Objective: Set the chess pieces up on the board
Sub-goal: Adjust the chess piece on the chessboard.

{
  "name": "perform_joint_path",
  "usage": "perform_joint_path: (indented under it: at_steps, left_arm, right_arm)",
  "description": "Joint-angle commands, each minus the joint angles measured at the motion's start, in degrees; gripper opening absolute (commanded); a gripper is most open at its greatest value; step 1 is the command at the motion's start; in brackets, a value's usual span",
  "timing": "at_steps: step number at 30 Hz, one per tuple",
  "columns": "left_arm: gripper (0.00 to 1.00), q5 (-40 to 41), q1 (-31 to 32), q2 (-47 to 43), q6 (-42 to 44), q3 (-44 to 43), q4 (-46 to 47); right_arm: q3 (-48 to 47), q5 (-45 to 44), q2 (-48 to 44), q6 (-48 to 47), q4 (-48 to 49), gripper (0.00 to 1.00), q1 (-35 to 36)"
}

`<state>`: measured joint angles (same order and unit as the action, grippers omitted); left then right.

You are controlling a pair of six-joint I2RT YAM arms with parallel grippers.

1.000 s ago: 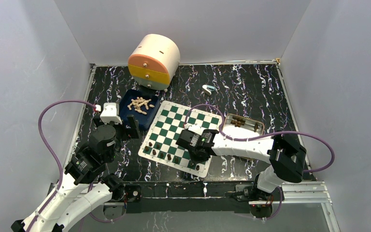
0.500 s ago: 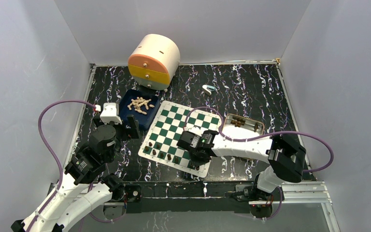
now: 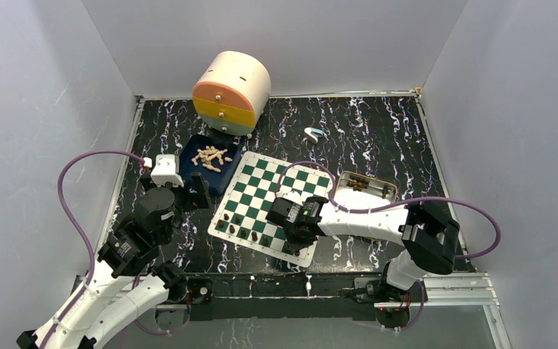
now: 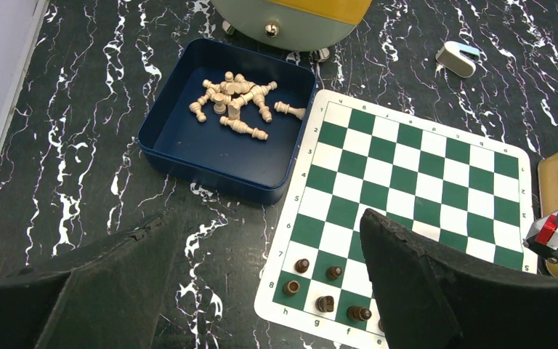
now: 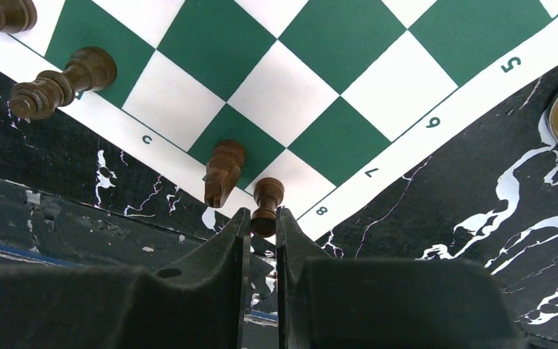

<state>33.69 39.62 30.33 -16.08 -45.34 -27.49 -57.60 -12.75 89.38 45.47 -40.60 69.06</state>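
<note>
Right end effector (image 5: 263, 215): fingers pressed almost together, pinching the head of a dark pawn (image 5: 267, 198).
Dark pawn: upright on the white corner square at the board's (image 3: 276, 182) 5 o'clock corner, just beside a dark knight (image 5: 221, 174).
Left end effector (image 4: 265, 217): fingers spread wide with nothing between them, above the bench (image 3: 378, 138) at the board's 9 o'clock.
Blue tray (image 4: 218, 182): at the board's 10 o'clock; holds a loose heap of pale pieces (image 4: 236, 102) lying on their sides.
Tin (image 3: 341, 187): at the board's 3 o'clock; holds dark pieces (image 3: 360, 183) too small to count.
Drawer unit (image 3: 232, 91): round, at 11 o'clock; its drawers are closed and their contents hidden.
Placed pieces (image 4: 327, 287): a few dark ones stand on the near rows.
Cut off: the tin at the edge of the left wrist view.
Hidden: the pawn, under the right arm in the top view.
</note>
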Motion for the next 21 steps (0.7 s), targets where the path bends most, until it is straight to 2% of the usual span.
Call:
perform_joint_path:
  at_steps: [1,21]
  left_arm:
    - [0.92,1.8,0.2,0.1,-0.4,0.3,0.4]
    - [0.92,1.7,0.2,0.1,-0.6,0.3,0.4]
  right_arm:
    - [0.1,-1.2,0.1,0.4,-1.8,0.20,0.0]
    - [-1.2,-3.4,-1.1,1.6,-5.3,0.16,0.0]
